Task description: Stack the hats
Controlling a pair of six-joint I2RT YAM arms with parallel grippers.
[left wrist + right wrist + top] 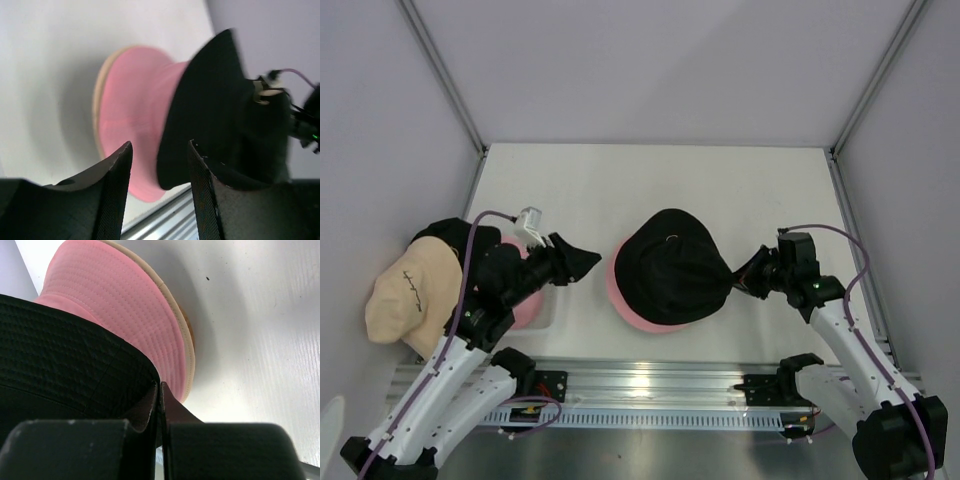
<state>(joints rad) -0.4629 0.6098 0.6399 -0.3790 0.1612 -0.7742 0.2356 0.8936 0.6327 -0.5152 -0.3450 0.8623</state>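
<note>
A black hat (670, 265) lies over a pink hat (638, 318) at the table's middle. My right gripper (738, 280) is shut on the black hat's right brim, which is drawn to a point toward it. In the right wrist view the closed fingertips (160, 390) pinch the black brim (75, 355) above the pink brim (125, 295). My left gripper (582, 264) is open and empty, just left of the stack. Its view shows the pink hat (132, 115) and the black hat (215, 115) beyond the spread fingers (112, 195). A cream-beige hat (410, 290) lies at the far left.
A second pink piece (528, 305) shows under my left arm, mostly hidden. A tan edge (176, 307) runs beneath the pink brim. White walls enclose the table on three sides. A metal rail (650, 385) runs along the near edge.
</note>
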